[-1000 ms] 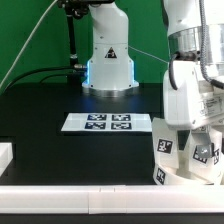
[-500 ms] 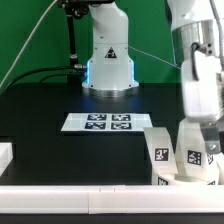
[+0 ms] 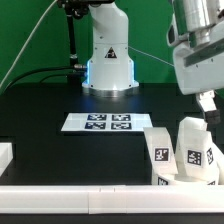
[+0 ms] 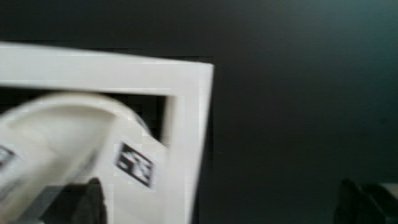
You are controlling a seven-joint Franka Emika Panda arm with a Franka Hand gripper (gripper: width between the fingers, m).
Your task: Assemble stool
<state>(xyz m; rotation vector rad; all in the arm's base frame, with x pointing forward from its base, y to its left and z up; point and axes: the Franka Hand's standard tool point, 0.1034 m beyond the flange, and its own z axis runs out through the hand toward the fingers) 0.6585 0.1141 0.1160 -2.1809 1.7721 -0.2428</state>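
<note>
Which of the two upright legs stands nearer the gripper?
The leg at the exterior view's right: it stands just below the raised gripper. The other leg stands further left.

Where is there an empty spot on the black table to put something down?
The widest bare patch of table lies on the exterior view's left, between the marker board and the white front rail. A smaller bare strip lies between the marker board and the robot base. The exterior view's right corner is crowded by the upright stool legs.
</note>
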